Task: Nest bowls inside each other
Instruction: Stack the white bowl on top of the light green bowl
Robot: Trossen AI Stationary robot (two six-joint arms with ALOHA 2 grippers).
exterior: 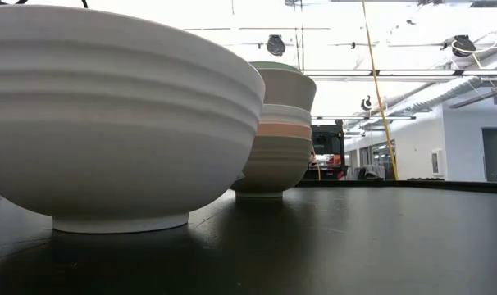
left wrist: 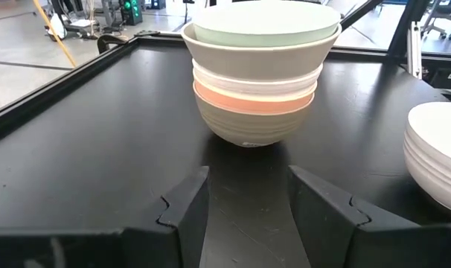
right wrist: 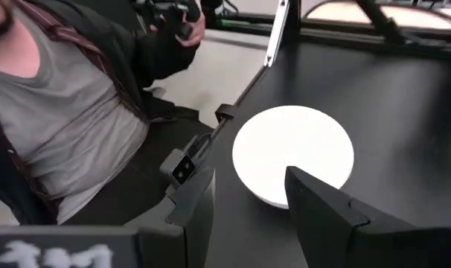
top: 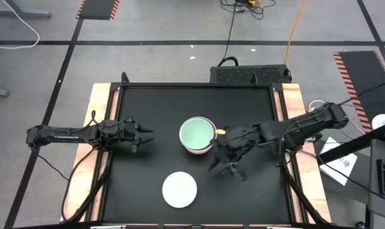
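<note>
Several bowls stand nested in one stack (top: 197, 135) at the table's middle, a mint green bowl (left wrist: 264, 22) on top and a beige one at the bottom on the black mat. A single white bowl (top: 180, 189) rests on its foot near the front edge. My left gripper (top: 145, 137) waits open to the left of the stack, pointing at it (left wrist: 248, 205). My right gripper (top: 222, 168) hangs open in the air, right of the stack and behind the white bowl (right wrist: 292, 152), which shows beyond its fingers (right wrist: 251, 197).
A black mat (top: 256, 191) covers the table, with wooden margins at left and right. A seated person (right wrist: 69, 112) shows beyond the table's front edge in the right wrist view. Bare mat lies right of the white bowl and behind the stack.
</note>
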